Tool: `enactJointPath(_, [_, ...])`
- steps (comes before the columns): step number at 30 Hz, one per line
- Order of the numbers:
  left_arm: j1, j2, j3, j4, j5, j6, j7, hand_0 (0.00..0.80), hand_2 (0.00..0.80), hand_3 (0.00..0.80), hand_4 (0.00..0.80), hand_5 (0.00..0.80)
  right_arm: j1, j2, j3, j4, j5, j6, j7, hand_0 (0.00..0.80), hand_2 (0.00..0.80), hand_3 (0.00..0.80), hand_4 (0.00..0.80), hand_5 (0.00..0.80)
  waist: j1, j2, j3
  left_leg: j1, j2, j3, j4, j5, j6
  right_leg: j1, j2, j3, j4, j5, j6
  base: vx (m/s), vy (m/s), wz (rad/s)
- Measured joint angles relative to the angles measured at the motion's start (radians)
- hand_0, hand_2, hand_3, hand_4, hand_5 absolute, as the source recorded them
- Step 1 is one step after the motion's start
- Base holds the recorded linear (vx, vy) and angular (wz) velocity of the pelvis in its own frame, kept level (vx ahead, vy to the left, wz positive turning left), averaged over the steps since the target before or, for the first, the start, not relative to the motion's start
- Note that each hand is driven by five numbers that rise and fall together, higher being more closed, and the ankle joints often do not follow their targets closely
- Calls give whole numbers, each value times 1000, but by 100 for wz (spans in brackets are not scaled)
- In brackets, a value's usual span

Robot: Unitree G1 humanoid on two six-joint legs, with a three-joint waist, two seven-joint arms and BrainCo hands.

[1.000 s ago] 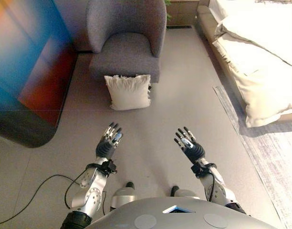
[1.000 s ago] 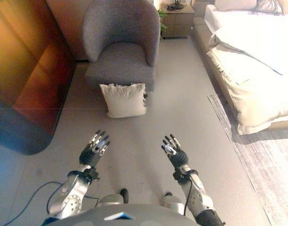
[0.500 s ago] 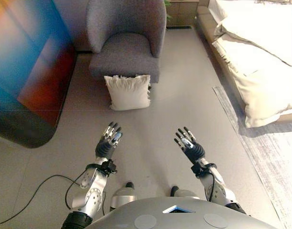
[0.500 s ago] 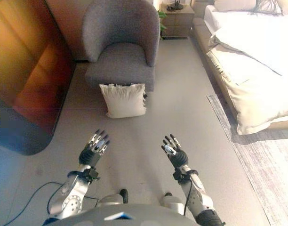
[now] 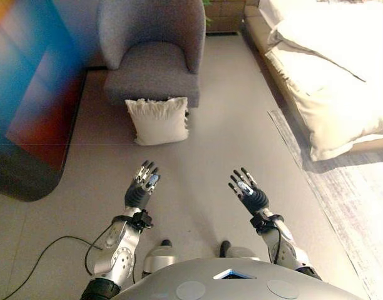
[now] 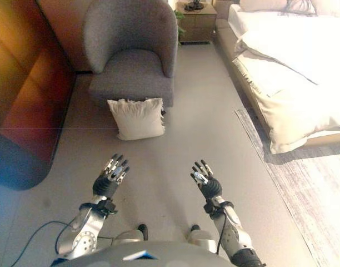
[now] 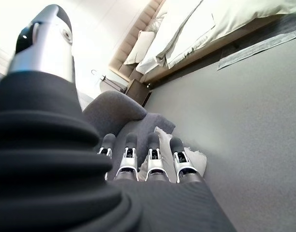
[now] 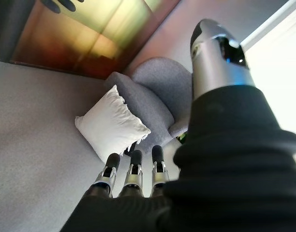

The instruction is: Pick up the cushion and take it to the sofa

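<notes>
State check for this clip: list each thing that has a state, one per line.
cushion: on the floor, upright, leaning against the armchair's front, not held.
armchair: seat unoccupied.
left robot hand: open, fingers straight, holding nothing.
right robot hand: open, fingers straight, holding nothing.
bed: covered by pale bedding.

cushion on floor, leaning on front of armchair | bed right of both | left hand and right hand side by side, apart, nearer than cushion | nightstand behind, between armchair and bed
</notes>
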Motion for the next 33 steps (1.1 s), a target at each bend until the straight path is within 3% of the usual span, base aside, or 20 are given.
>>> enactJointPath(4, [-50, 4, 15, 10, 0, 1, -4, 0, 0, 0, 0, 0, -10, 4, -4, 1, -1, -15, -12, 0, 0, 0, 0, 0, 2, -25, 38, -41, -33, -6, 85, -43, 27, -84, -49, 2, 186, -71, 18, -30, 178, 5])
enactJointPath(6, [-88, 2, 29, 28, 0, 3, -4, 0, 0, 0, 0, 0, -18, 8, -8, -1, -6, -28, -15, 0, 0, 0, 0, 0, 1, -7, 78, -96, -47, -6, 195, -91, 65, -176, -73, 8, 369, -73, 20, -3, 253, 6])
enactJointPath(7, [-106, -4, 41, 48, 0, 12, -2, 0, 0, 0, 0, 0, -22, 0, -16, -12, -9, -41, -17, 0, 0, 0, 0, 0, -8, 15, 99, -133, -32, -22, 276, -130, 71, -243, -77, 44, 498, -54, 20, 37, 154, 28])
enactJointPath(10, [-91, 13, 67, 54, -11, 21, -1, 0, 0, 0, 0, 0, 31, 4, -18, -16, -8, -42, -18, 0, 0, 0, 0, 0, -23, 56, 114, -141, -30, -70, 287, -134, 97, -349, -45, 148, 665, 75, -20, 108, 55, 49])
enactJointPath(12, [-72, 37, 81, 53, -12, 22, -1, 0, 0, 0, 0, 0, 45, 5, -25, -17, -7, -41, -18, 0, 0, 0, 0, 0, -26, 55, 113, -158, -30, -101, 252, -124, 113, -374, -11, 166, 631, 31, -20, 229, -54, 57])
enactJointPath(14, [-74, 48, 82, 53, -12, 23, -4, 0, 0, 0, 0, 0, 44, 8, -47, -17, 1, -41, -18, 0, 0, 0, 0, 0, -34, 43, 109, -172, -44, -160, 198, -122, 116, -351, 31, 172, 462, -26, -1, 282, -48, 83])
enactJointPath(16, [-78, 52, 81, 54, -11, 22, -4, 0, 0, 0, 0, 0, 28, 4, -56, -15, 6, -42, -18, 0, 0, 0, 0, 0, -54, 4, 116, -184, -84, -186, 203, -87, 159, -288, 37, 190, 282, -70, 32, 342, -8, 76])
enactJointPath(18, [-72, 54, 55, 53, -9, 21, -2, 0, 0, 0, 0, 0, 19, 1, -59, -6, 25, -42, -21, 0, 0, 0, 0, 0, -52, -22, 104, -197, -117, -199, 221, -73, 146, -253, 58, 187, 188, -70, 34, 352, 42, 52])
enactJointPath(19, [-77, 52, 33, 55, -9, 21, 2, 0, 0, 0, 0, 0, 17, 4, -67, -4, 36, -41, -23, 0, 0, 0, 0, 0, -62, -50, 93, -206, -133, -234, 208, -81, 129, -245, 71, 197, 176, -60, 20, 361, 59, 102])
enactJointPath(20, [-95, 58, 0, 59, -8, 20, 4, 0, 0, 0, 0, 0, 21, 28, -93, 6, 44, -41, -26, 0, 0, 0, 0, 0, -104, -73, 75, -213, -182, -239, 244, -111, 129, -253, 36, 186, 156, -46, 10, 323, 52, 115])
enactJointPath(21, [-106, 39, -11, 65, -8, 21, 5, 0, 0, 0, 0, 0, 18, 13, -105, 7, 52, -41, -29, 0, 0, 0, 0, 0, -111, -84, 89, -224, -207, -179, 402, -172, 158, -245, 27, 181, 181, -42, 20, 330, 57, 76])
enactJointPath(22, [-79, 18, -15, 53, -8, 21, 5, 0, 0, 0, 0, 0, 27, -16, -105, -19, 57, -40, -29, 0, 0, 0, 0, 0, -97, -67, 93, -131, -216, -164, 378, -208, 181, -252, 31, 179, 255, -38, 34, 337, 71, -2])
enactJointPath(23, [-51, 8, -11, 34, -8, 18, 4, 0, 0, 0, 0, 0, 21, -34, -109, -28, 58, -41, -26, 0, 0, 0, 0, 0, -97, -30, 97, -7, -204, -209, 248, -230, 197, -327, 56, 130, 412, -106, 92, 368, 95, -60])
enactJointPath(25, [-49, 25, 13, 41, -8, 19, 6, 0, 0, 0, 0, 0, -1, -35, -93, -30, 58, -35, -32, 0, 0, 0, 0, 0, -85, -55, 98, 0, -210, -188, 234, -238, 199, -462, 49, 69, 466, -120, 96, 354, 106, -46])
enactJointPath(26, [-47, 27, 20, 36, -8, 18, 5, 0, 0, 0, 0, 0, 0, -31, -95, -28, 57, -34, -29, 0, 0, 0, 0, 0, -79, -72, 102, 17, -212, -169, 224, -241, 193, -506, 35, -5, 449, -104, 91, 408, 84, -40])
enactJointPath(28, [-24, 30, 19, 37, -8, 21, 6, 0, 0, 0, 0, 0, 19, -25, -94, -24, 56, -26, -23, 0, 0, 0, 0, 0, -78, -87, 92, 66, -212, -140, 206, -273, 179, -514, 49, -97, 357, -59, 39, 438, 68, -43])
enactJointPath(29, [-19, 21, 18, 37, -8, 22, 6, 0, 0, 0, 0, 0, 37, -25, -94, -24, 56, -25, -23, 0, 0, 0, 0, 0, -80, -80, 79, 77, -205, -143, 222, -306, 179, -503, 65, -91, 337, -50, 23, 431, 47, -6])
enactJointPath(30, [-17, 8, 15, 35, -8, 22, 5, 0, 0, 0, 0, 0, 63, -28, -95, -26, 56, -23, -25, 0, 0, 0, 0, 0, -97, -66, 52, 81, -198, -144, 239, -337, 173, -495, 76, -88, 333, -49, 20, 438, 20, -2])
enactJointPath(31, [-16, -7, 12, 36, -9, 21, 6, 0, 0, 0, 0, 0, 75, -34, -95, -24, 56, -17, -31, 0, 0, 0, 0, 0, -106, -43, 35, 105, -176, -146, 240, -360, 157, -477, 92, -111, 329, -7, -31, 369, -29, 8])
enactJointPath(33, [-19, -11, -9, 34, -9, 23, 10, 0, 0, 0, 0, 0, 83, -35, -94, -24, 57, -13, -36, 0, 0, 0, 0, 0, -137, 10, 8, 125, -127, -133, 287, -380, 109, -432, 126, -152, 317, 5, -65, 383, -55, 18])
